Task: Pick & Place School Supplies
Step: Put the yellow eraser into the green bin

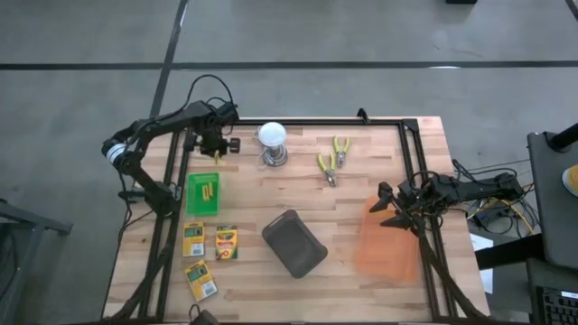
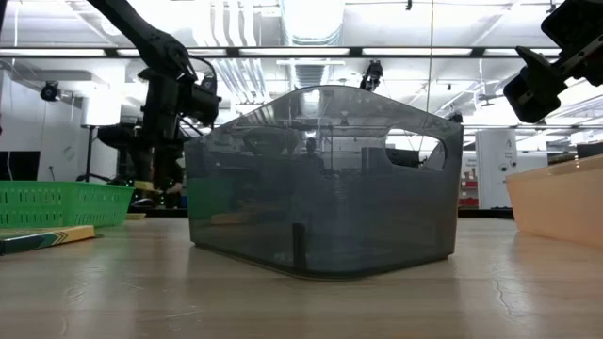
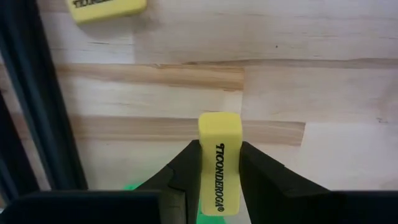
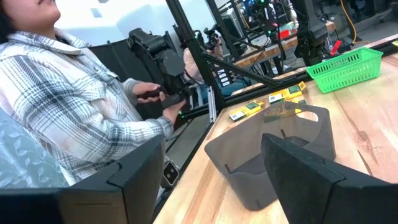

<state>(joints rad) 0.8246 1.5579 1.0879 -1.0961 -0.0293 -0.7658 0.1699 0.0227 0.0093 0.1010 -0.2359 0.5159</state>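
My left gripper (image 3: 219, 149) is over the table's far left part (image 1: 215, 149), shut on a small yellow eraser block (image 3: 219, 163) printed TICONDEROGA. A second yellow eraser (image 3: 106, 7) lies flat on the wood beyond it. The green basket (image 1: 203, 192), just nearer than the gripper, holds short yellow pieces (image 1: 209, 190). Three green-and-yellow crayon boxes (image 1: 194, 239) (image 1: 226, 242) (image 1: 201, 280) lie flat by the near left corner. My right gripper (image 4: 211, 149) is open in the air at the right side (image 1: 386, 206), above the orange bin. My left gripper pinches the yellow eraser by its two long side faces (image 3: 205, 168), one finger (image 3: 183, 168) on each side. The fingers come from above, pointing down and lying along the block. Its free end (image 3: 219, 121) sticks out past the fingertips toward the table.
A grey plastic bin (image 1: 294, 244) stands mid-table and an orange bin (image 1: 388, 239) to its right. A white bulb on a metal base (image 1: 273, 140) and yellow-handled pliers (image 1: 332, 158) lie at the far side. A person in a plaid shirt (image 4: 74, 118) is at the near side of the table.
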